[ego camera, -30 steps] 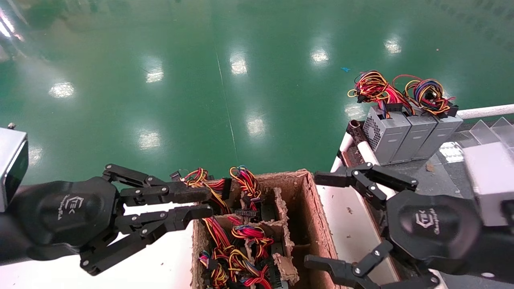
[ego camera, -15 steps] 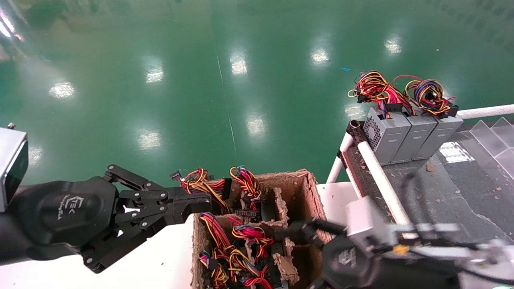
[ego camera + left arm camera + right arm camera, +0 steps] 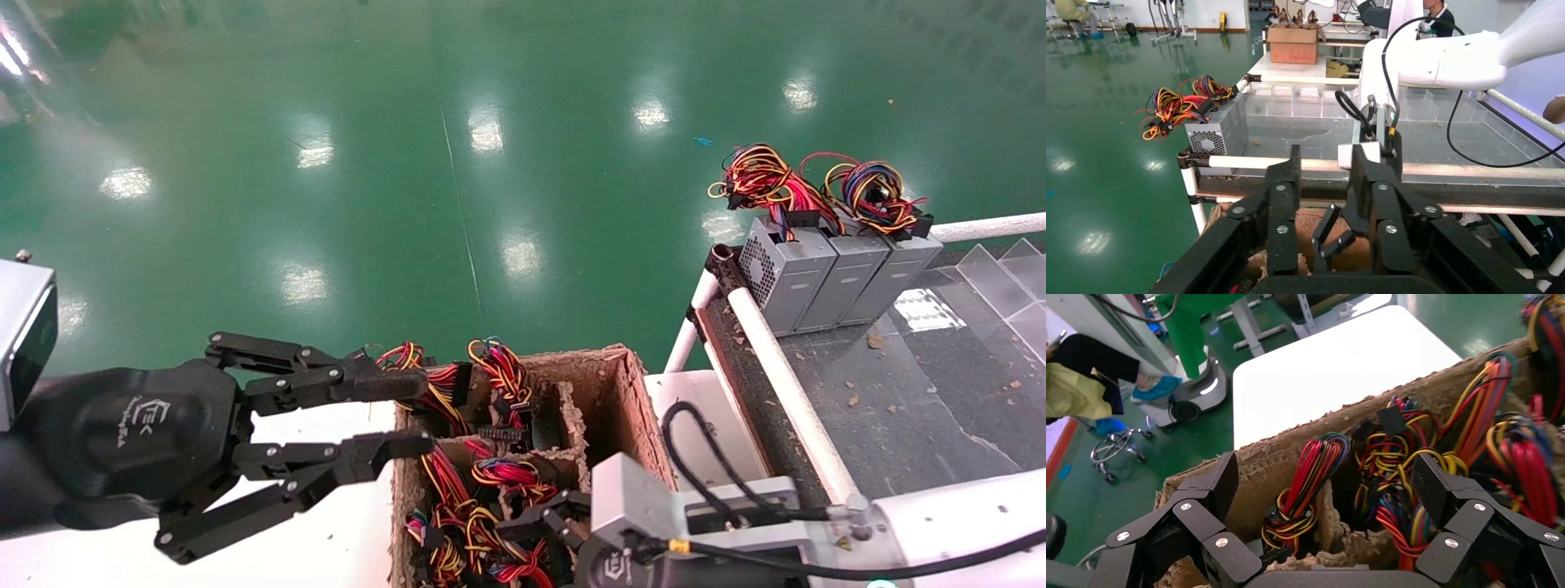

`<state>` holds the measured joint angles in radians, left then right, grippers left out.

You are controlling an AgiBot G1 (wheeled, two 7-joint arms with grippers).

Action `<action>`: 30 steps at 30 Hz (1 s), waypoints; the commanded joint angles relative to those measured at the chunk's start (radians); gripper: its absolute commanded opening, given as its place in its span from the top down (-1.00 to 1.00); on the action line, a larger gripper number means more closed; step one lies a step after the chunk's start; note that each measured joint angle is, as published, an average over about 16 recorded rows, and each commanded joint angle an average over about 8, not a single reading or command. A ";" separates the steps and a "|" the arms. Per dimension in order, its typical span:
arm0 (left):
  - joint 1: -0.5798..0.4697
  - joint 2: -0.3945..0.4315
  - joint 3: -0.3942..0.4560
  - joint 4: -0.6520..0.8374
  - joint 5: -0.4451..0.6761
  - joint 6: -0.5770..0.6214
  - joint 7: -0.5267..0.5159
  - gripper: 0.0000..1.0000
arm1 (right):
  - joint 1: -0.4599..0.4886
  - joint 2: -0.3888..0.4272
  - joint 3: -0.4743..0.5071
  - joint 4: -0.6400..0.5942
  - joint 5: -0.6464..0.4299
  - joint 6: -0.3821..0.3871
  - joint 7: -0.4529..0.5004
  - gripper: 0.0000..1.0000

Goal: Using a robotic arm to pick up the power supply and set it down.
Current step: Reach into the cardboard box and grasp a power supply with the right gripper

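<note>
A cardboard carton (image 3: pixel 633 408) with pulp dividers holds several power supplies standing upright. Only their red, yellow, blue and black wire bundles (image 3: pixel 498 482) show; the grey bodies are hidden in the compartments. The robotic arm (image 3: pixel 940 510), white with a grey wrist block, reaches in from the right. Its right gripper (image 3: pixel 543 531) hangs open over the carton's near part. In the right wrist view this gripper (image 3: pixel 1326 478) spans a red-and-yellow bundle (image 3: pixel 1303 478) and a divider without touching them. My left gripper (image 3: pixel 413 415) is only slightly open and empty at the carton's left edge.
Three grey boxes (image 3: pixel 833 273) with wire bundles stand in a row at the far end of a dark bench (image 3: pixel 915 392), behind a white pipe rail (image 3: pixel 784 392). The carton sits on a white table (image 3: pixel 327 531). Green floor lies beyond.
The right arm swung in from the right and now points mostly sideways, tilted a little down, over the carton. The left gripper closed half a second ago and is opening again.
</note>
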<state>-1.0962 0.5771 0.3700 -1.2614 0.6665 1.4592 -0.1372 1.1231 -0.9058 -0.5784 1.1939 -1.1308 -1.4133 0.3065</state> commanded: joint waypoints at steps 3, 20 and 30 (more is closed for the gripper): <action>0.000 0.000 0.000 0.000 0.000 0.000 0.000 -1.00 | 0.009 -0.029 -0.018 -0.012 -0.023 0.000 -0.003 0.29; 0.000 0.000 0.000 0.000 0.000 0.000 0.000 -1.00 | 0.027 -0.123 -0.070 -0.037 -0.106 0.031 -0.032 1.00; 0.000 0.000 0.000 0.000 0.000 0.000 0.000 -1.00 | 0.026 -0.139 -0.083 -0.043 -0.126 0.037 -0.033 1.00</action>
<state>-1.0963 0.5770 0.3702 -1.2614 0.6663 1.4591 -0.1371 1.1490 -1.0449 -0.6613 1.1500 -1.2559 -1.3772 0.2743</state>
